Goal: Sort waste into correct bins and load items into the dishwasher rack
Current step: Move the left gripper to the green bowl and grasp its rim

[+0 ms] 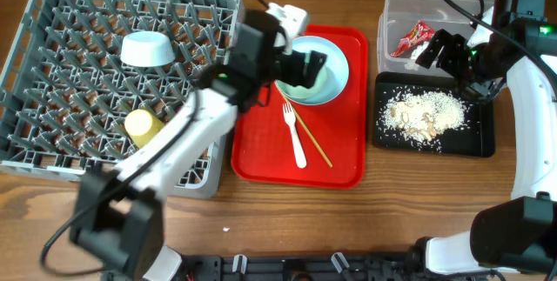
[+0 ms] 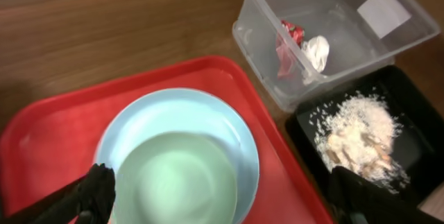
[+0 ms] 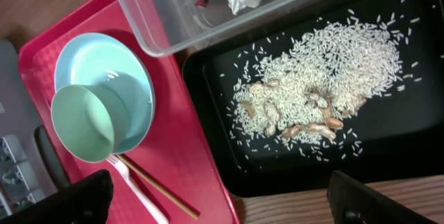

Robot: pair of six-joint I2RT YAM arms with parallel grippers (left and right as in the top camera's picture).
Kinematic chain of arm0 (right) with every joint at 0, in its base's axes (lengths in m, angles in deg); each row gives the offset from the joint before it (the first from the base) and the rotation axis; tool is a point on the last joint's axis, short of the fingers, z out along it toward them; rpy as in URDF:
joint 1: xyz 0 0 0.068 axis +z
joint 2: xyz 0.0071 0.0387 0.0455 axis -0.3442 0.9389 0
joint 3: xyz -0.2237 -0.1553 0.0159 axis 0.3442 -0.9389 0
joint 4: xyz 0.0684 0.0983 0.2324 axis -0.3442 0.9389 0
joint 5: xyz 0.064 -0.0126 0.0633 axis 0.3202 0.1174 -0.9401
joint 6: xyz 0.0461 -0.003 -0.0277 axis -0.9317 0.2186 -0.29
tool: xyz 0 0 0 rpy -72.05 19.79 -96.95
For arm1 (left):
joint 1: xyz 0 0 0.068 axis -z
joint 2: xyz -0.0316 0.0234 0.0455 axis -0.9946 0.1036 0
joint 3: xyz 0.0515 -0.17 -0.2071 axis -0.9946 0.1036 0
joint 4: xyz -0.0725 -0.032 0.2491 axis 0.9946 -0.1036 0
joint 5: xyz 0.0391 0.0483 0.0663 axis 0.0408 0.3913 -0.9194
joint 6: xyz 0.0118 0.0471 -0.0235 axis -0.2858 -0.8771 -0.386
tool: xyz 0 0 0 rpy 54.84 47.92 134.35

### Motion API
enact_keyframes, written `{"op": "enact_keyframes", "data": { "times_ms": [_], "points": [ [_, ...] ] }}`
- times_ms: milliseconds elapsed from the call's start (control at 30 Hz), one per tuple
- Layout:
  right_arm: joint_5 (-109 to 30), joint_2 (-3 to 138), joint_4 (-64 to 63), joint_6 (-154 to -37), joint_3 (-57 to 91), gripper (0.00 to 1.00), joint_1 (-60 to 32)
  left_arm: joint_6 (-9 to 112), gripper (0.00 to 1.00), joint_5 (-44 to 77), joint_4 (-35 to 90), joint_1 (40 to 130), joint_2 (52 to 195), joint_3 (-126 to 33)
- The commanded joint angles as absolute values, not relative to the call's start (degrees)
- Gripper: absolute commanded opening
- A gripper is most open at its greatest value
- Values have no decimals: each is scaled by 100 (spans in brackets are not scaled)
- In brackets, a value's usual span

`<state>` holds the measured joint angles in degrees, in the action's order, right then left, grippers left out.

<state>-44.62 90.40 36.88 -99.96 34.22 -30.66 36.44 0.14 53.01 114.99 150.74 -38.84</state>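
While the dishwasher rack (image 1: 52, 98) at the left of the desk (image 1: 261, 224) is loaded with an upturned bowl (image 1: 146, 49) and the yellow cup (image 1: 142, 125), the second mint bowl (image 2: 177, 182) is seen resting on the plate (image 2: 246, 158) in the red tray (image 1: 344, 155). The left gripper (image 2: 222, 179) is held just above it, spread wide with nothing grasped. The bowl lies between its fingers (image 2: 97, 189), closer to one of them. The rack lies to this gripper's left, so the left arm is judged the nearer for loading. Further right, the right gripper (image 3: 218, 189) is likewise released, over the black tray (image 1: 479, 142).
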Motion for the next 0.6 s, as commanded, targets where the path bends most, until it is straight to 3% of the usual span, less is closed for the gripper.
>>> {"op": "enact_keyframes", "data": {
  "times_ms": [0, 200, 300, 533, 567],
  "points": [
    [-4510, 8972, 3677, -9959, 3457, 100, -3070, 3469, 94, -229, 5692, 11757, 15689, -3882],
    [-4510, 8972, 3685, -9959, 3457, 100, -3070, 3471, 91, -231, 5885, 12011, 16416, -3882],
    [-4510, 8972, 3683, -9959, 3457, 100, -3070, 3471, 84, -347, 5813, 12028, 16661, -3882],
    [-4510, 8972, 3692, -9957, 3457, 100, -3070, 3469, 60, -851, 5507, 12026, 16862, -3882],
    [-4510, 8972, 3692, -9959, 3457, 100, -3070, 3471, 52, -873, 5487, 12026, 16862, -3882]
  ]
}}
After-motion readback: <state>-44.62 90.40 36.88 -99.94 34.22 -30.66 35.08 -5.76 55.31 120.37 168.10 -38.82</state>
